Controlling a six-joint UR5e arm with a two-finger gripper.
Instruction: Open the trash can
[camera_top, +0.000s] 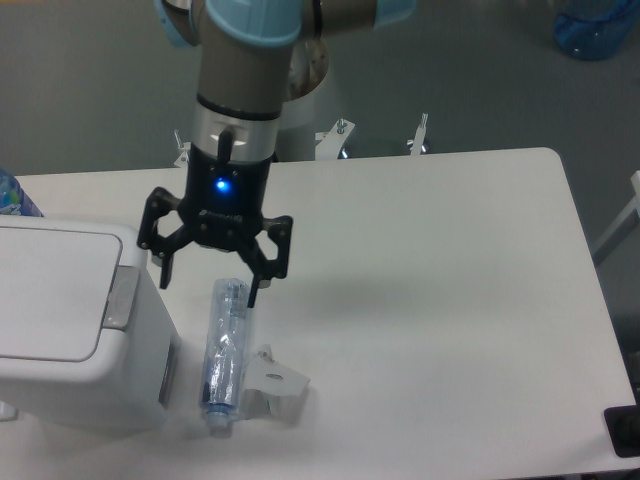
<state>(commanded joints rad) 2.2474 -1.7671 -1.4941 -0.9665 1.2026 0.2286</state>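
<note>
Jaws spread wide, black two-finger gripper (209, 283) empty, just right of large white plastic box-shaped trash can (75, 330), lid closed; crushed clear plastic bottle (224, 352) beside can.

The trash can (70, 330) is white, with a grey push tab (122, 297) on its lid edge; just right of it lies a clear crushed plastic bottle (224, 352) with a blue tint, on a white table (440, 300). Above the bottle, the gripper (208, 281) is black with a small blue light glowing on its body, mounted under a silver-and-grey arm (240, 75) with pale blue joint caps. Beyond the table the floor (470, 70) is grey, and a translucent blue container (596, 25) sits at the far right corner.
</note>
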